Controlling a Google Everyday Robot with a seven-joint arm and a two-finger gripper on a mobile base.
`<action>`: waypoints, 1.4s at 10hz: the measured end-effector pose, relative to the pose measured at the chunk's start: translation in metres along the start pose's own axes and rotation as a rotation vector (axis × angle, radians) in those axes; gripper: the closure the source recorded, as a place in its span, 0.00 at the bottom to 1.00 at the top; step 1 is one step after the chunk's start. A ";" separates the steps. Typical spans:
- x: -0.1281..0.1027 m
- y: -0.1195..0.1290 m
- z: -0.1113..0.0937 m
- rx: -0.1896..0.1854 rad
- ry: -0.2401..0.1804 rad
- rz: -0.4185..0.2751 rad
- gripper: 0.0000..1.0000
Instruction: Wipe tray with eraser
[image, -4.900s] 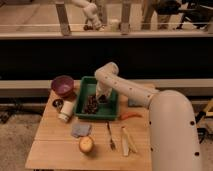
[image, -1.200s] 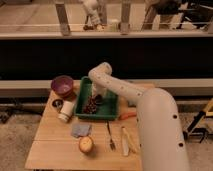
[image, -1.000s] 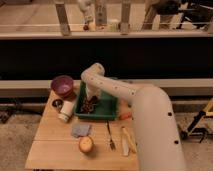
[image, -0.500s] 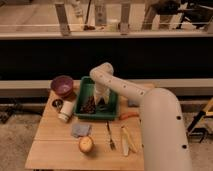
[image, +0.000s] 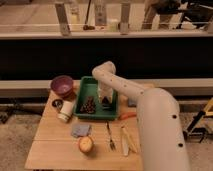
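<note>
Smooth green plastic tray (image: 95, 116) on a matt, pale wood table (image: 52, 147) — the smooth white gripper (image: 106, 100) sits inside the tray.

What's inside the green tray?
A brown speckled heap, and beside it the pincer reaching down, with a small dark eraser at its tip. The tray floor under them is hidden.

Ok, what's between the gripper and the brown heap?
Only a bare strip of tray floor, in the camera view. The gripper is down inside the tray, with the brown heap beside it.
</note>
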 end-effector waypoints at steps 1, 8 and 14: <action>0.007 0.004 0.001 0.007 0.021 0.025 0.95; 0.031 -0.036 0.003 0.157 0.089 -0.086 0.95; -0.015 -0.034 -0.013 0.175 0.111 -0.220 0.95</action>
